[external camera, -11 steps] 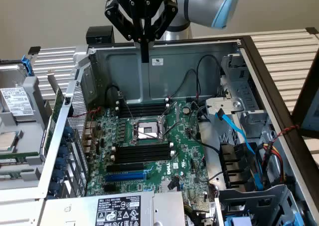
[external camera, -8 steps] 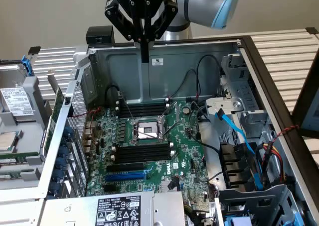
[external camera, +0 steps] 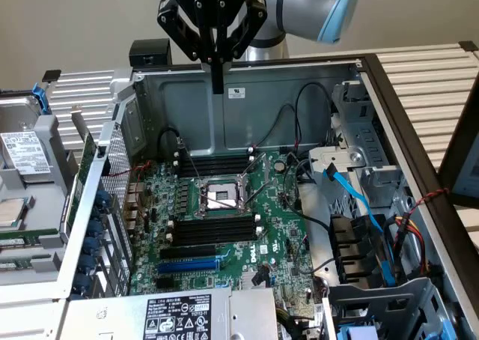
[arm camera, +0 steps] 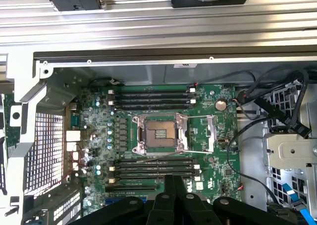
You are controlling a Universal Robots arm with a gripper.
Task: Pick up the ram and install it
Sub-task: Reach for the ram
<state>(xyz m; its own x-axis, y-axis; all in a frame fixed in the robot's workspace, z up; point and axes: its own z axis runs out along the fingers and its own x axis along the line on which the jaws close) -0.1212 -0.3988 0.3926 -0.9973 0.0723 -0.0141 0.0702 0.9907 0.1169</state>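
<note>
Green marks the field of work: the motherboard [external camera: 277, 205] lies flat in the opened steel case [external camera: 284, 93], so its black memory slots [external camera: 213, 231], white clips at each end, face straight up for a stick pressed in from above. I hold my pincer [external camera: 217, 85] high over the far wall of the case, jaws pressed together on nothing. In the wrist view my fingertips [arm camera: 169, 185] hang above the near bank of slots, with the bare processor socket [arm camera: 159, 134] beyond. The ram [external camera: 28, 235] is, as far as I can judge, the thin green strip lying on the grey tray [external camera: 30, 179] outside the case, at the exterior view's left, well apart from me. Case and tray rest on a ribbed aluminium bench [external camera: 426, 78]; a plain pale wall [external camera: 75, 18] stands behind.
</note>
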